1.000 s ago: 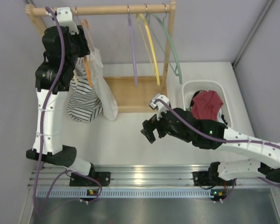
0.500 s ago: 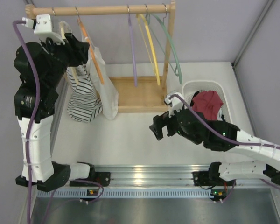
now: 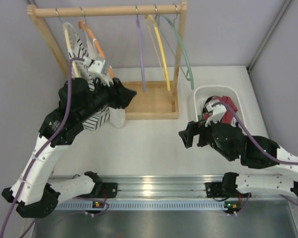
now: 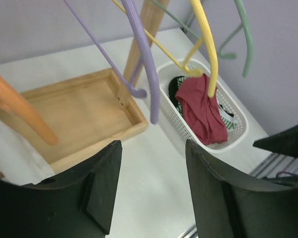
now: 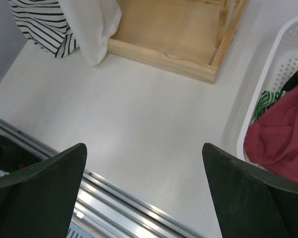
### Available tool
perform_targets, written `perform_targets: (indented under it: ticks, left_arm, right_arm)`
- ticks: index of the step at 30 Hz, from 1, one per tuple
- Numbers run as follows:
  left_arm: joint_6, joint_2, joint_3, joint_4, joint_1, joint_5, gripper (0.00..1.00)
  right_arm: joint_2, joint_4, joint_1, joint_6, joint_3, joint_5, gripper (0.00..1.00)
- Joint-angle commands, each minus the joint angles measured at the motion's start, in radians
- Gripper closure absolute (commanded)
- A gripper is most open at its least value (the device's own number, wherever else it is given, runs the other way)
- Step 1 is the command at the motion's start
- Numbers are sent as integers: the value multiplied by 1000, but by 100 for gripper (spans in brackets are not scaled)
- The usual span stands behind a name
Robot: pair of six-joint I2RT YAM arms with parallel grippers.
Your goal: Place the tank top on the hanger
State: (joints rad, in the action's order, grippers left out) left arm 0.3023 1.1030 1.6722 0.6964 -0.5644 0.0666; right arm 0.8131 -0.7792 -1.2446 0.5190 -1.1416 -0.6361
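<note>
Hanging looks done: tank top (image 5: pixel 92 29) on hanger (image 3: pixel 91 35), left end of the rail (image 3: pixel 114 10). My left gripper (image 4: pixel 153 191) and right gripper (image 5: pixel 146 196) gape empty; I'd withdraw next.

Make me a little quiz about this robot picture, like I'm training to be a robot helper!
1. True or false: the white tank top hangs on the orange hanger.
2. What lies in the white basket? A) a dark red garment B) the striped top C) nothing
3. How many hangers on the wooden rail carry no clothes?

Key: 1 true. 2 A. 3 three: the purple hanger, the yellow hanger and the green hanger.
</note>
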Motion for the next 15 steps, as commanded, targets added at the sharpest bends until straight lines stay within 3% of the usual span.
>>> perform_targets:
  ticks: [1, 10, 15]
  left_arm:
    - [72, -121, -189, -90, -106, -94, 41]
    - [241, -284, -670, -225, -239, -93, 43]
    - [297, -310, -793, -290, -290, -106, 43]
  right_arm:
    - [-48, -43, 13, 68, 26, -45, 0]
    - [-117, -32, 13, 203, 184, -43, 0]
    - [-143, 12, 14, 279, 293, -31, 0]
